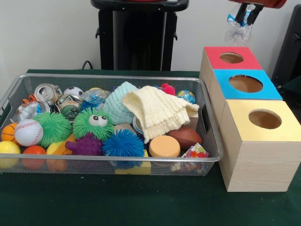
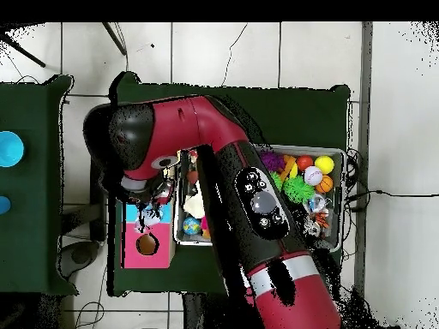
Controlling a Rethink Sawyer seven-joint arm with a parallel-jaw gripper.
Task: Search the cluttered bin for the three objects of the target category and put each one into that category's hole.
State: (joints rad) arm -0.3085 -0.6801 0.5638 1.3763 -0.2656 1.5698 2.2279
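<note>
One crumpled plastic wrapper (image 1: pixel 236 29), seemingly clamped in gripper (image 1: pixel 248 15), above red hole (image 1: pixel 231 58).

table (image 1: pixel 141 202): green cloth | mesh bin (image 1: pixel 113 165) | three wooden boxes (image 1: pixel 256 155)

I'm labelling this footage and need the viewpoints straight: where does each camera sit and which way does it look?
Front view: across the table, looking down at the wire mesh bin and three wooden boxes; only the gripper shows, holding a crinkled clear plastic wrapper above the red-topped box.
Overhead view: straight down; the red and black arm covers much of the bin.
Shared: bin, red-topped box, wrapper.
</note>
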